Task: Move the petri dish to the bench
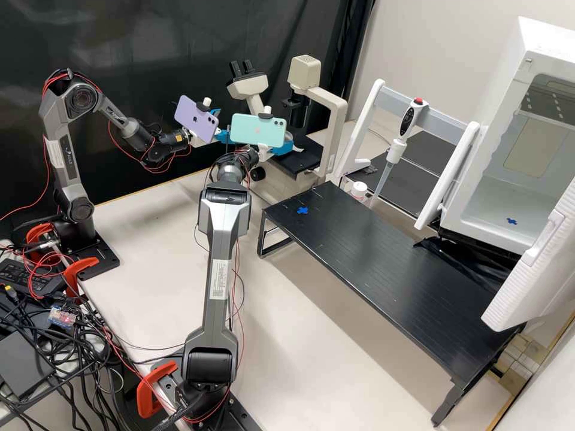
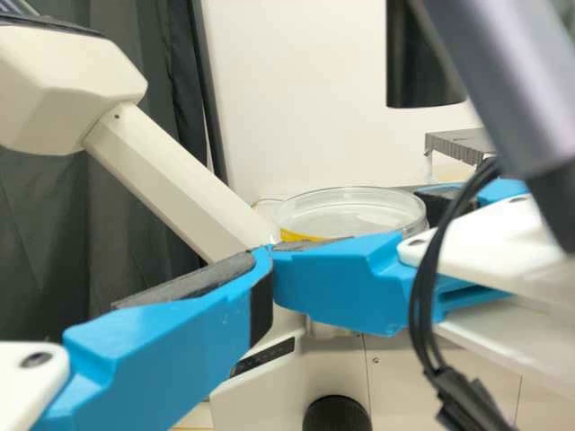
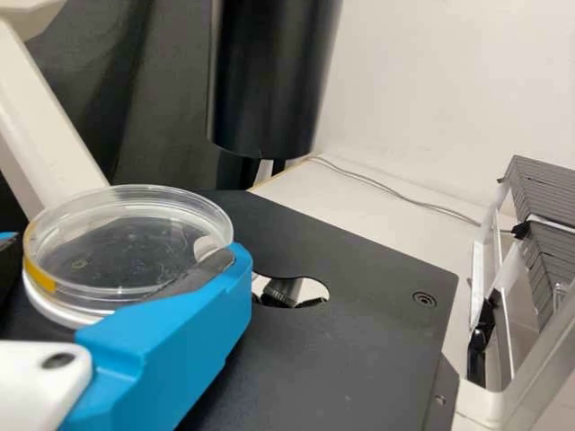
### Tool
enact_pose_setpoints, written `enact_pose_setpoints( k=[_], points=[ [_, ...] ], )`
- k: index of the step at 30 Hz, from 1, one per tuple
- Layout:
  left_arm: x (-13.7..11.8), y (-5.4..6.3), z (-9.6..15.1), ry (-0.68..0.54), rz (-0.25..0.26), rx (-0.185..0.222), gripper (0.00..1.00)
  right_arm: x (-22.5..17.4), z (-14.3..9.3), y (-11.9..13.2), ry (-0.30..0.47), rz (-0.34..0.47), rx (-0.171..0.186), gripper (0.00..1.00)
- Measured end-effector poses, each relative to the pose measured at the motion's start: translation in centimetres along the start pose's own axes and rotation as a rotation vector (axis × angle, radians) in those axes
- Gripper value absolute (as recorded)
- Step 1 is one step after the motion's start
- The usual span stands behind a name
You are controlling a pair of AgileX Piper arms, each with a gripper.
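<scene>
Clear round petri dish (image 3: 126,247): pinched by right gripper (image 2: 350,224) near black microscope stage (image 3: 359,359) edge; left gripper (image 1: 222,124) spread; black bench (image 1: 371,251) placement outstanding.

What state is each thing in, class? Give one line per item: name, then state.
Clear round plastic petri dish: upright, gripped.
Blue-fingered right end effector: closed on the dish.
Blue-fingered left end effector: open.
White ribbed cabinet door: open.
Red-topped grey pipette: racked, tip down.
Small white-capped bottle: standing, capped.
</scene>
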Motion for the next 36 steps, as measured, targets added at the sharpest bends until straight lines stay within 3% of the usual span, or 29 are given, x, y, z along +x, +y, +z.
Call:
enact_pose_setpoints(
  k=[29, 36],
  points=[
    [0.0, 0.0, 0.0, 0.000, 0.000, 0.000, 1.00, -0.3, 0.0, -0.4, 0.019, 0.008, -0.016, 0.00],
    [0.0, 0.0, -0.1, 0.008, 0.001, -0.007, 1.00, -1.5, -0.1, -1.3, 0.019, 0.025, -0.002, 0.00]
  ],
)
